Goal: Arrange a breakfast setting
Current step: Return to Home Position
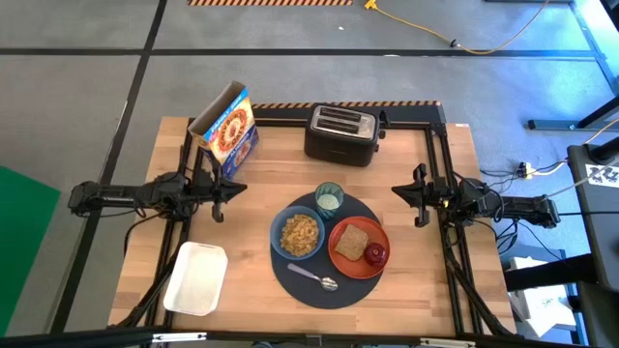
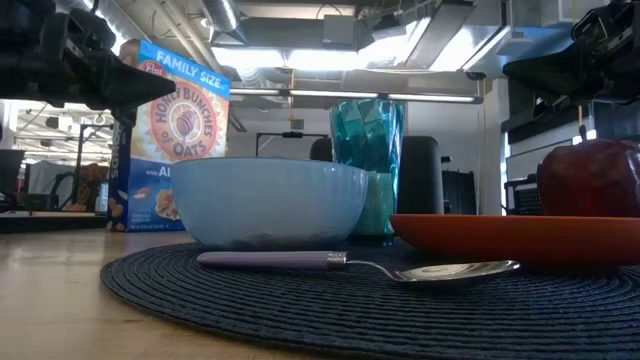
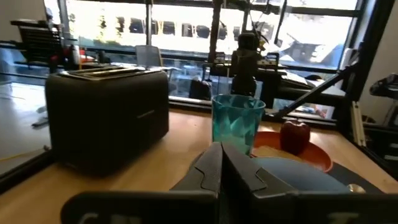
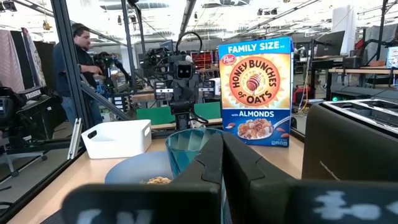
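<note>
On the wooden table (image 1: pixel 261 174) we find the round dark mat (image 1: pixel 290 280) lying between the two arms, toward the edge opposite the black toaster (image 1: pixel 340 133); on it the blue bowl (image 1: pixel 300 235) holds cereal, and the orange-red plate (image 1: pixel 340 259) sits just beside it, though we cannot tell whether their rims touch; on the plate lie the toast slice (image 1: pixel 354 239) and the red apple (image 1: pixel 376 254), the apple just beside the toast; the metal spoon (image 1: pixel 314 278) lies on the mat, on the bowl's side away from the glass, its scoop toward the plate; the small clear greenish glass (image 1: pixel 330 199) stands upright at the mat's rim nearest the toaster, with something white inside. Our left gripper (image 1: pixel 238 188) hovers above the table's left side, just beside the cereal box (image 1: pixel 227 130), its fingers pressed together with nothing between them; our right gripper (image 1: pixel 397 190) hangs opposite, above the right side, fingers likewise together and empty; the white tub (image 1: pixel 196 278) rests near the left arm's corner, well apart from the mat.
</note>
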Controlling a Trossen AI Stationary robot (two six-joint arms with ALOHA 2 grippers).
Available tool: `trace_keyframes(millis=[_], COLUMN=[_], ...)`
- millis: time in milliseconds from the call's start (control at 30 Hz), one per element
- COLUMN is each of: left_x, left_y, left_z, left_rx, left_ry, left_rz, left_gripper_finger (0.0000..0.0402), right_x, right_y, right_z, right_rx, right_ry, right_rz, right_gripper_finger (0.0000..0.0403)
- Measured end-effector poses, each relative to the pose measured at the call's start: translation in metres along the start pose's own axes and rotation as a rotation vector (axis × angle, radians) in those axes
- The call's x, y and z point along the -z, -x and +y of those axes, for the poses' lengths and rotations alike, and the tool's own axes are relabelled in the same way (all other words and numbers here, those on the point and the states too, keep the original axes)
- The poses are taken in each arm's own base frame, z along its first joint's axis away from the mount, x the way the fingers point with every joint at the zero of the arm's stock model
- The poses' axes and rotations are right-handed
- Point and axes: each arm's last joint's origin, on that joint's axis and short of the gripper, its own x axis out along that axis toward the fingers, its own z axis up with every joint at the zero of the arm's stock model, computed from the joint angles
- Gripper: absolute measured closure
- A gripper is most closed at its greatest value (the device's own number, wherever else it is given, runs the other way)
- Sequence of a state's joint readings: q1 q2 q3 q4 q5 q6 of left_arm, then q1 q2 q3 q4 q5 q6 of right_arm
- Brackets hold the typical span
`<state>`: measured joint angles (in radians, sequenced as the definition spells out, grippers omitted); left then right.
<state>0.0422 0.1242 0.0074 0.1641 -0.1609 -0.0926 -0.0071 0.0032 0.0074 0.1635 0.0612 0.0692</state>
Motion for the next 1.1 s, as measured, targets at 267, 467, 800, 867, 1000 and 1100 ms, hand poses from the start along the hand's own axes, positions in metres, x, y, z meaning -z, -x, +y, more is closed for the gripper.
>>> trace_keyframes(millis=[267, 467, 800, 867, 1000, 1100], left_x=[0.0020, 0.0017, 0.0021, 0.0021, 0.0021, 0.0021], left_y=[0.0000, 0.0000, 0.0000, 0.0000, 0.0000, 0.0000], left_z=[0.0004, 0.0006, 0.0004, 0.0004, 0.0004, 0.0004], left_rx=[-0.009, -0.015, -0.008, -0.008, -0.008, -0.008], left_ry=[-0.004, 0.025, 0.027, 0.027, 0.027, 0.026], left_rz=[0.020, 0.017, 0.021, 0.021, 0.021, 0.021], left_gripper_finger=[0.0401, 0.0401, 0.0401, 0.0401, 0.0401, 0.0401], right_x=[0.0004, 0.0009, 0.0009, 0.0008, 0.0008, 0.0008], right_y=[0.0000, 0.0000, 0.0000, 0.0000, 0.0000, 0.0000], right_z=[0.0000, -0.0001, 0.0000, 0.0000, 0.0000, 0.0000], right_rx=[0.000, 0.000, 0.000, 0.000, 0.000, 0.000], right_ry=[0.000, 0.000, 0.000, 0.000, 0.000, 0.000], right_rz=[0.004, 0.010, 0.009, 0.009, 0.009, 0.009], right_gripper_finger=[0.0403, 0.0403, 0.0403, 0.0403, 0.0403, 0.0403])
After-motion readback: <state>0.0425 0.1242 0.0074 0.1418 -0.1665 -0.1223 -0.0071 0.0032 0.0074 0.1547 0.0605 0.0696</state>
